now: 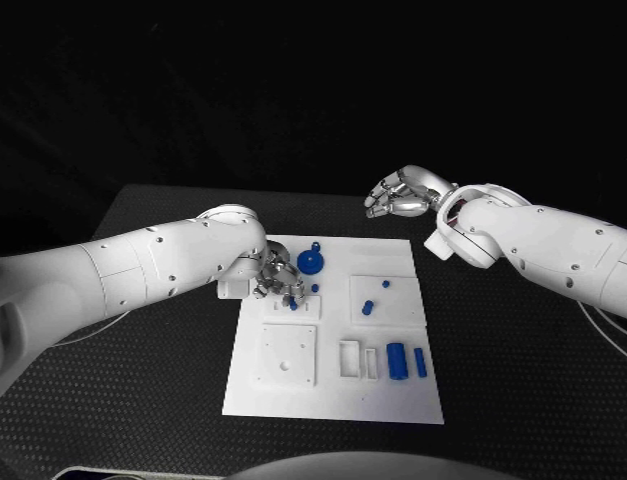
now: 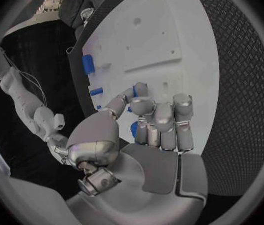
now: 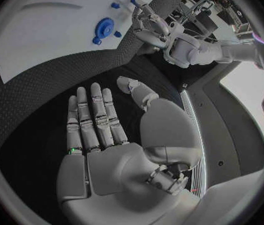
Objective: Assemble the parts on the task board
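The white task board (image 1: 328, 395) lies in the middle of the black table. My left hand (image 1: 270, 278) hovers over the board's upper left, fingers curled in; a small blue part (image 2: 133, 129) sits pinched between its thumb and fingers (image 2: 163, 120). A round blue part (image 1: 310, 262) lies just beyond that hand. Small blue pegs (image 1: 368, 305) and two blue cylinders (image 1: 395, 360) rest on the board's right half. My right hand (image 1: 407, 193) hangs above the table past the board's far right corner, fingers (image 3: 94, 117) stretched out, holding nothing.
A square white plate with holes (image 1: 289, 355) is set in the board's lower left, and a small white slot (image 1: 351, 358) sits beside the cylinders. Black table (image 1: 529, 400) surrounds the board on all sides.
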Robot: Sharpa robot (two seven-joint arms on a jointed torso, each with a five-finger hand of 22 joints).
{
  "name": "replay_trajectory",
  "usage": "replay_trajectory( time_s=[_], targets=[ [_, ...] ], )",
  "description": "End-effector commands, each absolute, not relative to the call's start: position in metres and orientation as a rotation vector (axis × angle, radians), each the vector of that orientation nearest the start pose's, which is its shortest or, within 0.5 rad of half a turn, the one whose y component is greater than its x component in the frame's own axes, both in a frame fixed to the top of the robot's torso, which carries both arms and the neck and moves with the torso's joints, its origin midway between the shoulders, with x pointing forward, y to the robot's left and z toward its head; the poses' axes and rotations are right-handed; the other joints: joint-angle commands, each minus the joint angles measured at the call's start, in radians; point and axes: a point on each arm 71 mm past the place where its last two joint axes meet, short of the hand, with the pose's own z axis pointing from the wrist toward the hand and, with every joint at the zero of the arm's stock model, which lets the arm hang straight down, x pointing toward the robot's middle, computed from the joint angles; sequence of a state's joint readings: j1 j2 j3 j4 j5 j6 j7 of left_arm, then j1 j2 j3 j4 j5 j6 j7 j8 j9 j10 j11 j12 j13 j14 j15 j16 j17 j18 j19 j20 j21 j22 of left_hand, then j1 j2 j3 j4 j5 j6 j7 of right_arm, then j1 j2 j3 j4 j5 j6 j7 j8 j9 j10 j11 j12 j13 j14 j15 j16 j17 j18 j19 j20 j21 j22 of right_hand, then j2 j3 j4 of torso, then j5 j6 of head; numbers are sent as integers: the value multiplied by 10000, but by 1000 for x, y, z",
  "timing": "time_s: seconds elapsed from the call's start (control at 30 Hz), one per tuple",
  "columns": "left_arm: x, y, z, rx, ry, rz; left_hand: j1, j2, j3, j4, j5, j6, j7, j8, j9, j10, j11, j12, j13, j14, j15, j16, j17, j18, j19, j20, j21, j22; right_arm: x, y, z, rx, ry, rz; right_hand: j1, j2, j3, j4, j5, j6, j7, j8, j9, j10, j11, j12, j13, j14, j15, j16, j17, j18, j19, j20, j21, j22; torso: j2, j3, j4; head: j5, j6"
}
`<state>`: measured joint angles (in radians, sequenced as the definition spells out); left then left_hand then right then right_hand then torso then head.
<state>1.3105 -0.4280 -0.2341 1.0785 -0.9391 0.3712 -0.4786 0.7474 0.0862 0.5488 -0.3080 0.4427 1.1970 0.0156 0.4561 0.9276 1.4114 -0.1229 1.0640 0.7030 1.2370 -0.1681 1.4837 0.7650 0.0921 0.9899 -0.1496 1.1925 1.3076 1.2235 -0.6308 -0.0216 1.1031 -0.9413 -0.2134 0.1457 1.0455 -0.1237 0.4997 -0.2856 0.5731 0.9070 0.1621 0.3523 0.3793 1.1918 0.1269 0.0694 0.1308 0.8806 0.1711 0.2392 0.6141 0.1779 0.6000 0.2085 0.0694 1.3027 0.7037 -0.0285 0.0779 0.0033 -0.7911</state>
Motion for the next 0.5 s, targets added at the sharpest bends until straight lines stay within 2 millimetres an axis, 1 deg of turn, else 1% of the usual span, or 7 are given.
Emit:
replay_trajectory(
  time_s=[0.03, 0.5],
  targets=[
    [526, 136, -264, 246, 25942, -2839, 144, 16, 1666, 407, 67, 689, -501, 17, -3, -89, -81, -3, -9, 297, -354, -68, -10, 121, 51, -1138, 54, 33, 559, -210, -192, 2455, 17151, 9235, 49, -4, 41, 18, 60, -47, 12, -2, -8, -51, 15, 49, -11, -77, 12, -49, 14, -160, -56, 13, -43, 14, 0, 6, -4, 3, -8],
    [524, 135, -265, 276, 26027, -2821, 177, -8, 1672, 405, 54, 682, -499, 19, -8, -88, -80, -6, -21, 298, -357, -72, -14, 123, 53, -1141, 56, 33, 559, -211, -192, 2449, 17155, 9238, 51, -3, 41, 16, 59, -46, 10, -1, -8, -49, 14, 50, -10, -79, 12, -50, 15, -160, -58, 13, -43, 17, -2, 7, -4, -2, -6]
  ],
)
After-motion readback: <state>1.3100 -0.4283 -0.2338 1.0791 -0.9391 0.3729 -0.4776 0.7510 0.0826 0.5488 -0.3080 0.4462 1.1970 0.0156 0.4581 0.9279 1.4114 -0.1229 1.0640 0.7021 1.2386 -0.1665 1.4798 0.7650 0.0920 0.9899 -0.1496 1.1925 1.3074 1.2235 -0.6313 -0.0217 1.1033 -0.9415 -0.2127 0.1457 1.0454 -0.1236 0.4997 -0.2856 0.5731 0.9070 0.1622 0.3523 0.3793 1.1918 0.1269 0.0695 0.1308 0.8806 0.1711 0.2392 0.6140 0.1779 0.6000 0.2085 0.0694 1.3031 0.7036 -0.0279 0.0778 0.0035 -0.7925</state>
